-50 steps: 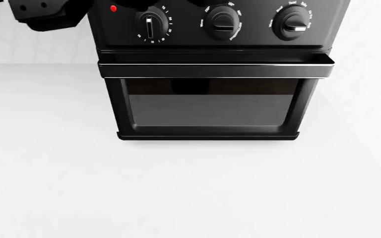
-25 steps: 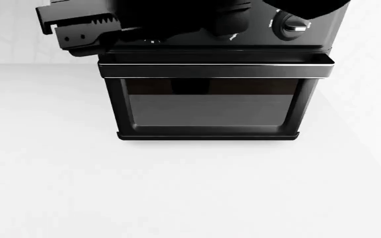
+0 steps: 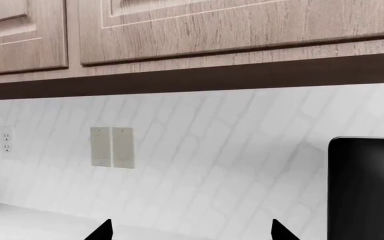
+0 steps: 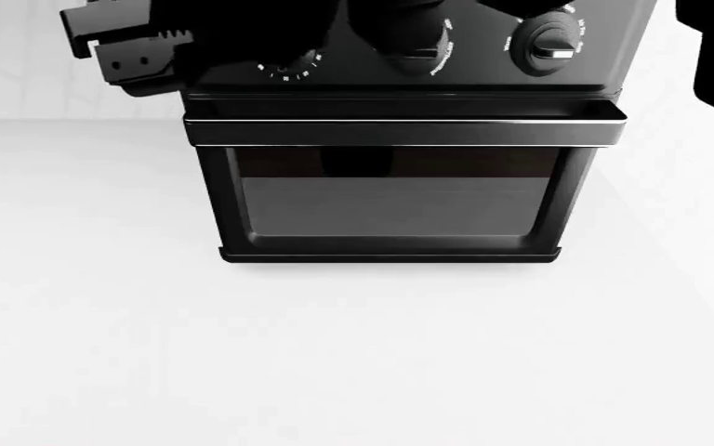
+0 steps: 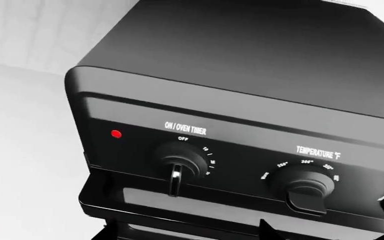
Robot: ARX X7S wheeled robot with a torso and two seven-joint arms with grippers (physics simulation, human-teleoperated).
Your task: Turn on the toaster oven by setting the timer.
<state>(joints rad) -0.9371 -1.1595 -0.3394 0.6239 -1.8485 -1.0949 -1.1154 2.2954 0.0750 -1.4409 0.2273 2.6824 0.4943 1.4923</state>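
Observation:
The black toaster oven stands on the white counter, with its bar handle across the door. In the right wrist view the timer sits under "ON / OVEN TIMER"; its grip stands upright, in line with "OFF". A red light glows beside it. My right gripper is open and empty, in front of and apart from the timer. My left gripper is open and empty, facing the wall left of the oven. In the head view a black arm mass hides the timer.
The temperature knob and the function knob sit right of the timer. Wooden cabinets hang over a white tiled backsplash with a switch plate and an outlet. The white counter stretches in front.
A black arm mass has moved in over the oven's top left, hiding the timer knob and red light in the head view. A dark shape has grown at the top right edge.

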